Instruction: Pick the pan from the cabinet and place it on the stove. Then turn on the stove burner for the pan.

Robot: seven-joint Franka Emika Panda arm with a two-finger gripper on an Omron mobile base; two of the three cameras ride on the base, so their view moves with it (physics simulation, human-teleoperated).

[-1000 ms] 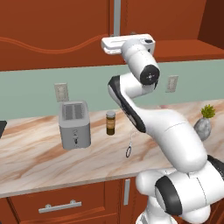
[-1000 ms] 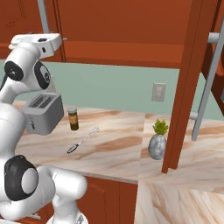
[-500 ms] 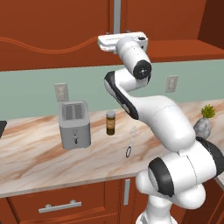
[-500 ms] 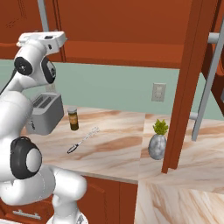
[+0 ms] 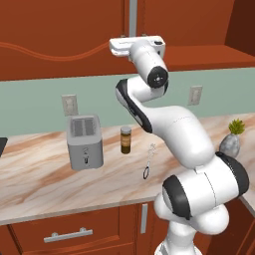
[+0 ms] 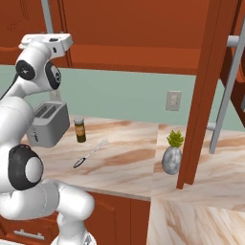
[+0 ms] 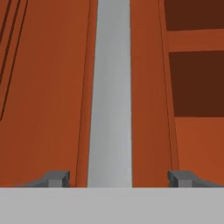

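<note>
The cabinet point(image 5: 60, 35) is reddish-brown wood, and its grey vertical bar handle point(image 5: 132, 17) runs up beside the door edge. My gripper point(image 5: 133, 39) is raised against that door, right at the handle's lower end. In the hand view the handle point(image 7: 111, 87) stands between the two fingertips point(image 7: 57, 178), with a gap on each side, so the gripper point(image 7: 118, 178) is open around it. From the right base view the hand point(image 6: 48, 40) sits just under the same handle point(image 6: 46, 14). The pan is hidden. The stove is out of view, unless a dark corner point(image 5: 1, 144) at the counter's far left belongs to it.
On the marble counter point(image 5: 45, 184) stand a grey toaster point(image 5: 85, 141) and a spice jar point(image 5: 126, 139), with a whisk point(image 5: 149, 162) lying beside them and a potted plant point(image 5: 230, 142) at the right. Another cabinet door point(image 6: 208, 91) hangs open on the right.
The hand has shifted left onto the handle, and the arm's upper links have swung with it. The jaws have narrowed a little.
</note>
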